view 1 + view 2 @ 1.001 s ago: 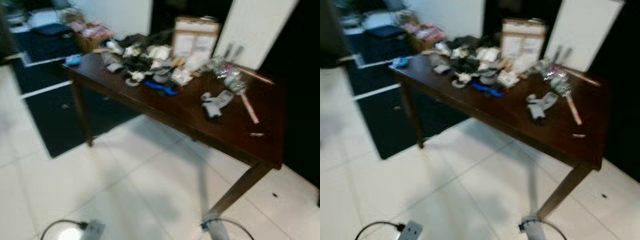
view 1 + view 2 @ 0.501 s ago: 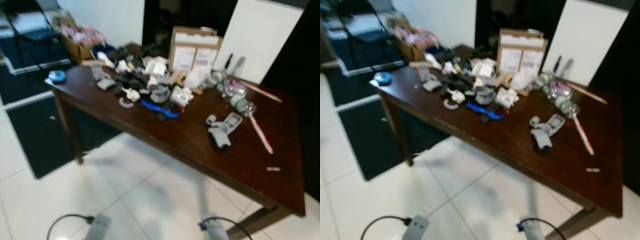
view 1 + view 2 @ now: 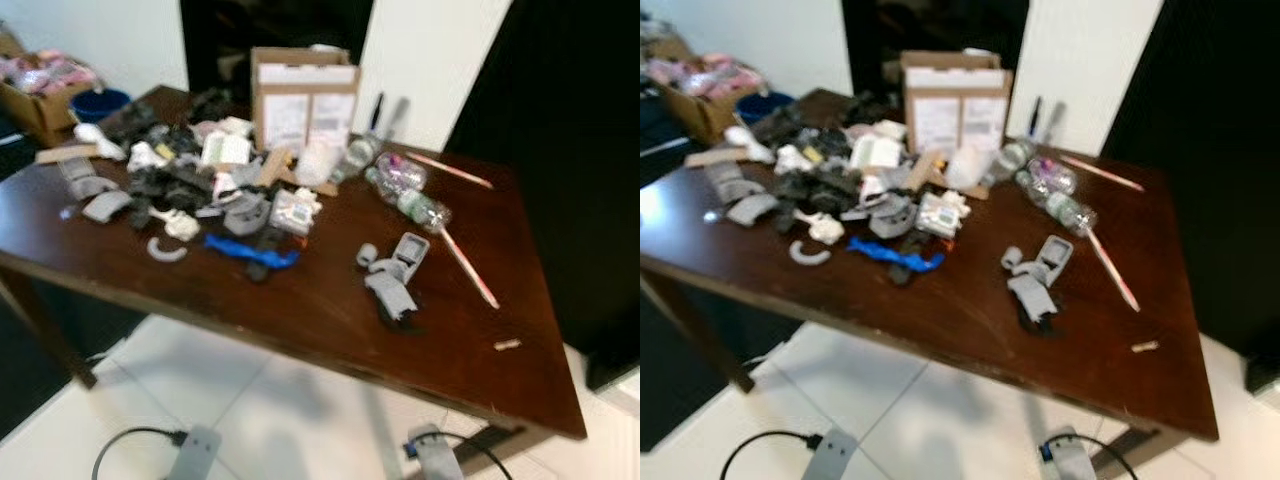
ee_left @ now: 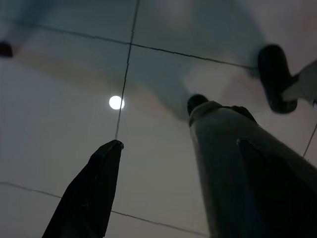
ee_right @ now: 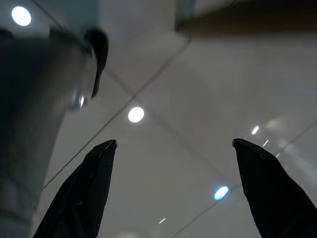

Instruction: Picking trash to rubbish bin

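Trash: a heap of scraps point(image 3: 200, 190), plastic bottles point(image 3: 405, 190) and a cardboard box point(image 3: 303, 100) lies on the dark wooden table point(image 3: 330, 310).
Progress: nothing picked; all remains, by the look of it.
Left gripper point(image 4: 178, 144): hangs low, fingers wide, empty.
Right gripper point(image 5: 173, 144): hangs low, fingers wide, empty.

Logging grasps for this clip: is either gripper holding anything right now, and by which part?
Nothing is held. The left gripper and right gripper both hang open over the tiled floor.

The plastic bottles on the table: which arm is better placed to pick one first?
Probably right: the plastic bottles lie on the table's right half. Both the right gripper and left gripper hang open over the floor.
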Tool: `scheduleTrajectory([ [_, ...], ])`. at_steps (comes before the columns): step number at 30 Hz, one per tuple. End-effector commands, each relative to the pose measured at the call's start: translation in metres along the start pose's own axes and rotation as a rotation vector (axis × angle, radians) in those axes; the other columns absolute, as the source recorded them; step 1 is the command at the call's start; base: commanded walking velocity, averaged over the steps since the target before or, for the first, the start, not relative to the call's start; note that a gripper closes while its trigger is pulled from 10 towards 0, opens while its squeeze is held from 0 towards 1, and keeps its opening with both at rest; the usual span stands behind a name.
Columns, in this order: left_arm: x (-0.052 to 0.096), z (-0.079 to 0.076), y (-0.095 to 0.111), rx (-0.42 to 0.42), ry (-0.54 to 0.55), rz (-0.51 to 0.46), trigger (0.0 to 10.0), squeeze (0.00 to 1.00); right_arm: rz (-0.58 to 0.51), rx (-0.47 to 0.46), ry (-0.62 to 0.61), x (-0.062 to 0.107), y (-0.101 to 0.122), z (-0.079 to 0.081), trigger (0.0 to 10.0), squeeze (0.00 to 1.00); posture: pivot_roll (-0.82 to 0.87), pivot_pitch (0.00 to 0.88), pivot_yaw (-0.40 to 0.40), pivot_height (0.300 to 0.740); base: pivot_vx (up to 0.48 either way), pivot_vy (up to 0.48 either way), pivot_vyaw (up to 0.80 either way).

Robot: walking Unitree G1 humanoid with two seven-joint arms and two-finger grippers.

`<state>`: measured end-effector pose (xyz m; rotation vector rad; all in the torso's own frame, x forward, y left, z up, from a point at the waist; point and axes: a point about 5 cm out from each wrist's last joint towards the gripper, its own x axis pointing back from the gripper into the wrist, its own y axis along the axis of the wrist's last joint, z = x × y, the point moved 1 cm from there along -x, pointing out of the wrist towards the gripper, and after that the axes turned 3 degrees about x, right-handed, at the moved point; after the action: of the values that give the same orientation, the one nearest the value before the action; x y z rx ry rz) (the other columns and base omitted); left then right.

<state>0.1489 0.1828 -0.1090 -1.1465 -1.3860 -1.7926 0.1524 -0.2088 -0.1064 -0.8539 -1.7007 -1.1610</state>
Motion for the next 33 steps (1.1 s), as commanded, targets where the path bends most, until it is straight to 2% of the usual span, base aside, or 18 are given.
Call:
scheduleTrajectory([
  [1, 0.003, -0.012, -0.029, 0.016, -0.046, 0.108, 10.0, 0.0, 0.033, 0.009, -0.012, 0.001, -0.009, -0.004, 10.0, 0.0, 0.1, 0.092, -0.059, 0.74, 0.0, 0.0, -0.8],
  [16, 0.004, -0.013, -0.03, 0.017, -0.047, 0.112, 10.0, 0.0, 0.067, 0.03, -0.03, 0.002, -0.017, -0.007, 10.0, 0.0, 0.1, 0.094, -0.063, 0.74, 0.0, 0.0, -0.8],
  [22, 0.004, -0.014, -0.031, 0.002, -0.045, 0.113, 10.0, 0.0, 0.058, 0.016, -0.055, 0.002, -0.018, -0.011, 10.0, 0.0, 0.09, 0.091, -0.063, 0.74, 0.0, 0.0, 0.0],
  [29, 0.004, -0.012, -0.031, 0.023, -0.029, 0.114, 10.0, 0.0, 0.054, 0.013, -0.07, 0.003, -0.018, -0.016, 10.0, 0.0, 0.08, 0.083, -0.063, 0.74, 0.0, -0.449, 0.0],
  [33, 0.004, -0.011, -0.03, 0.022, -0.024, 0.114, 10.0, 0.0, 0.044, 0.012, -0.097, 0.003, -0.016, -0.02, 10.0, 0.0, 0.08, 0.08, -0.065, 0.74, 0.0, 0.0, 0.0],
])
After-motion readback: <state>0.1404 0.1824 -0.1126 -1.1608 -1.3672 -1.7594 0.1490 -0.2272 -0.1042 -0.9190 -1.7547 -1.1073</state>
